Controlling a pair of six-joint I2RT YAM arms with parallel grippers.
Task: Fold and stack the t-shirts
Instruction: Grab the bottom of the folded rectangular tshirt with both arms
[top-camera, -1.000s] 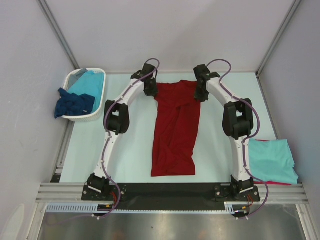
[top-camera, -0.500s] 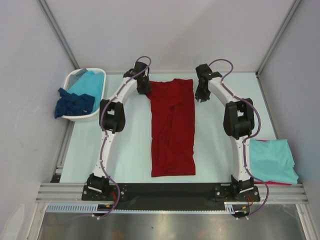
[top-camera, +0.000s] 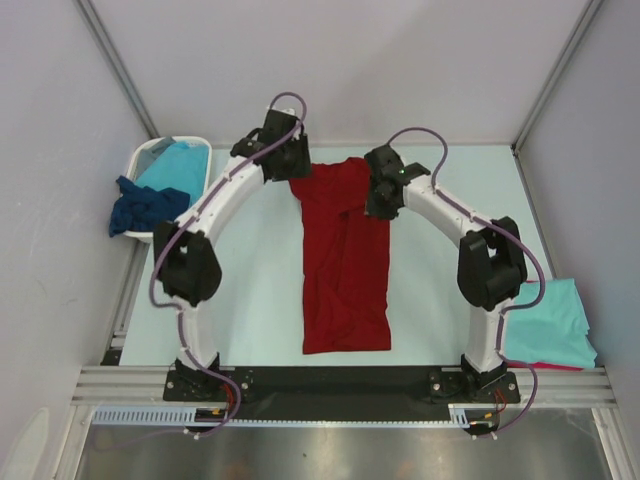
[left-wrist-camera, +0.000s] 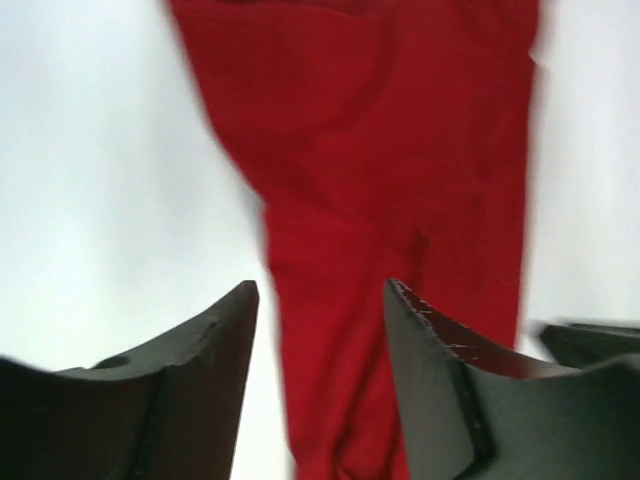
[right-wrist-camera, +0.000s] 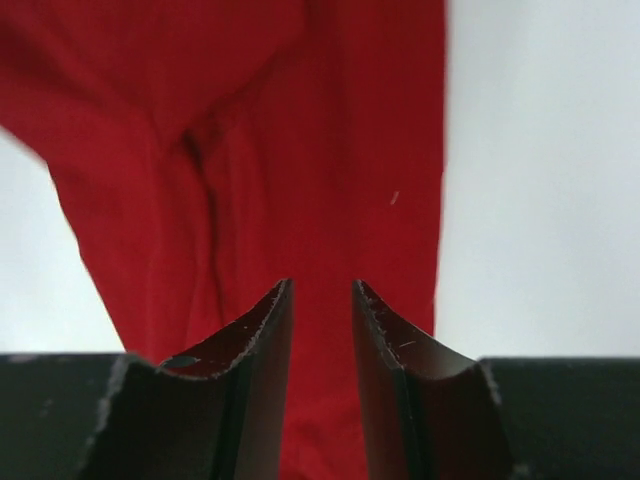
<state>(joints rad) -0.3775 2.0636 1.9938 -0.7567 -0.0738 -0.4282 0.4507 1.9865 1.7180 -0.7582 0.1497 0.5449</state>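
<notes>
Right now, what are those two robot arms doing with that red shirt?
They are folding t-shirts. The dark red shirt lies on the table as a long narrow strip. The left gripper and the right gripper are over its far end, both open and holding nothing. On the right, a folded turquoise shirt sits on another red shirt. The white basket on the left has a loose turquoise shirt in it, and a navy shirt hangs over its edge.
</notes>
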